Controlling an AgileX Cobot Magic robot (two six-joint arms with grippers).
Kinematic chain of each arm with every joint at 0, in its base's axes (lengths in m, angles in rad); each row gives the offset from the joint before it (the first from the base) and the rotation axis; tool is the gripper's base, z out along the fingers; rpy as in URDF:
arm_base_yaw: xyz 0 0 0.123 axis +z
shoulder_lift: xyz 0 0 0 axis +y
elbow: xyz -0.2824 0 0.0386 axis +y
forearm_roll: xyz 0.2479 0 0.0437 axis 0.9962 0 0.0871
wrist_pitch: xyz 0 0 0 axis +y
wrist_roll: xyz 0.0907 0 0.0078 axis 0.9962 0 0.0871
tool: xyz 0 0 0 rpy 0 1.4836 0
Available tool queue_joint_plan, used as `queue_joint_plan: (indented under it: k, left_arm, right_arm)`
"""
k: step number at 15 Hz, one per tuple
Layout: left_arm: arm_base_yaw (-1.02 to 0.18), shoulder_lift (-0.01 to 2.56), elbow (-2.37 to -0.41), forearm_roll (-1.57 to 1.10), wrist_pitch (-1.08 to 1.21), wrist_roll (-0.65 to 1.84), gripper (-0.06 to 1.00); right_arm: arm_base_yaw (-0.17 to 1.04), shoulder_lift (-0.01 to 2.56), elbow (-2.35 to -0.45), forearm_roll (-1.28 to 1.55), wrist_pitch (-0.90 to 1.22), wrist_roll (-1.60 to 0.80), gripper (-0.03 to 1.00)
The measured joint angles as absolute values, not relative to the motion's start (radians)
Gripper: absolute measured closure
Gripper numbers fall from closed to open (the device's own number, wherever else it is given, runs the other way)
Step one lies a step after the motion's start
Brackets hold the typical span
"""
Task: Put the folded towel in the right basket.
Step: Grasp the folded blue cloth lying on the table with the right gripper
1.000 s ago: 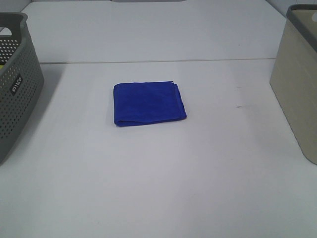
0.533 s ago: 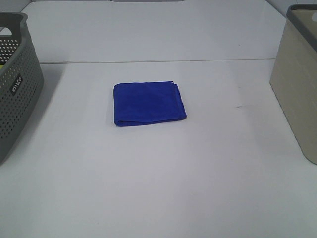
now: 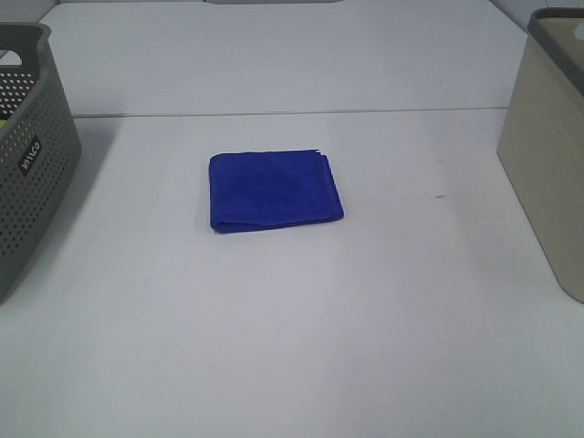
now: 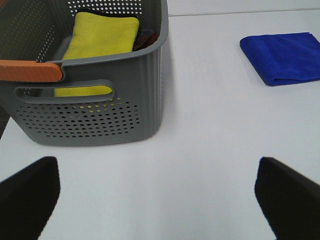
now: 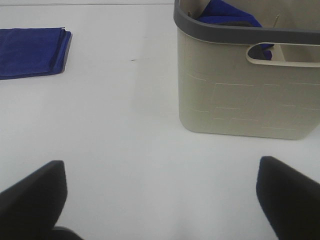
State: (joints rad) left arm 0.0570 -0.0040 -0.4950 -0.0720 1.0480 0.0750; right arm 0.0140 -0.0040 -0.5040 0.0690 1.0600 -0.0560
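Observation:
A folded blue towel (image 3: 274, 191) lies flat on the white table, near its middle. It also shows in the left wrist view (image 4: 285, 57) and in the right wrist view (image 5: 31, 51). The beige right basket (image 3: 550, 151) stands at the right edge; the right wrist view shows it (image 5: 250, 95) with dark blue cloth inside. My left gripper (image 4: 157, 200) is open and empty, far from the towel. My right gripper (image 5: 160, 200) is open and empty, short of both towel and basket. Neither arm shows in the high view.
A grey perforated basket (image 3: 27, 155) stands at the left edge; the left wrist view shows it (image 4: 90, 107) holding a yellow towel (image 4: 102, 37). A seam (image 3: 292, 113) runs across the table behind the towel.

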Motion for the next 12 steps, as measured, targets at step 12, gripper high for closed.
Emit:
queue_joint_plan:
  k: [12]
  left_arm:
    - [0.057,-0.004,-0.495,-0.072,1.048,0.075,-0.04]
  right_arm:
    - [0.014,-0.004,-0.504,0.069,1.060,-0.056,-0.01]
